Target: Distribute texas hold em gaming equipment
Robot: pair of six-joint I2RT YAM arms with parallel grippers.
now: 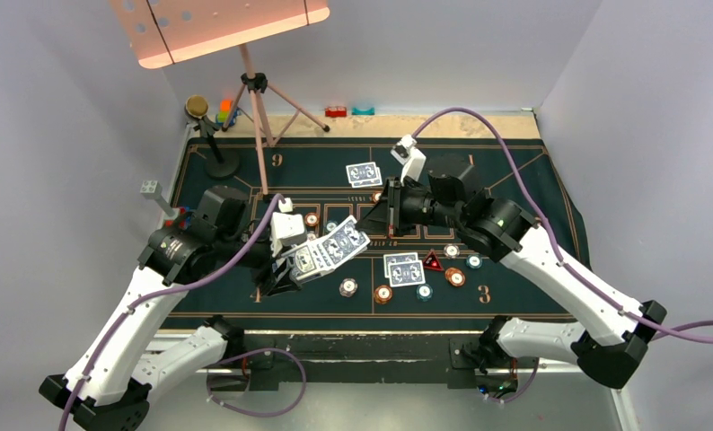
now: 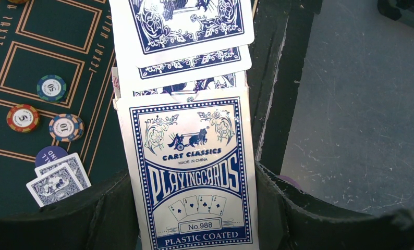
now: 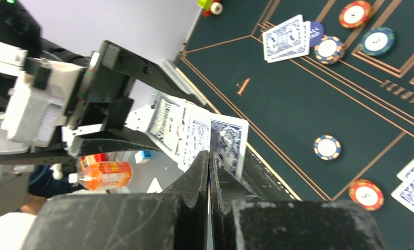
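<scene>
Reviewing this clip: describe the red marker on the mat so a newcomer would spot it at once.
Find the dark green mat, then its near right part by the printed 3. A pair of face-down cards lies there among round chips, and the red triangular marker sits just right of that pair. It is the only triangular piece; its neighbours are round or rectangular.

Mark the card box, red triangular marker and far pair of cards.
card box (image 2: 192, 177): left wrist view, middle of printed front.
red triangular marker (image 1: 433, 262): top view, its centre.
far pair of cards (image 1: 364, 173): top view, upper card's back.
</scene>
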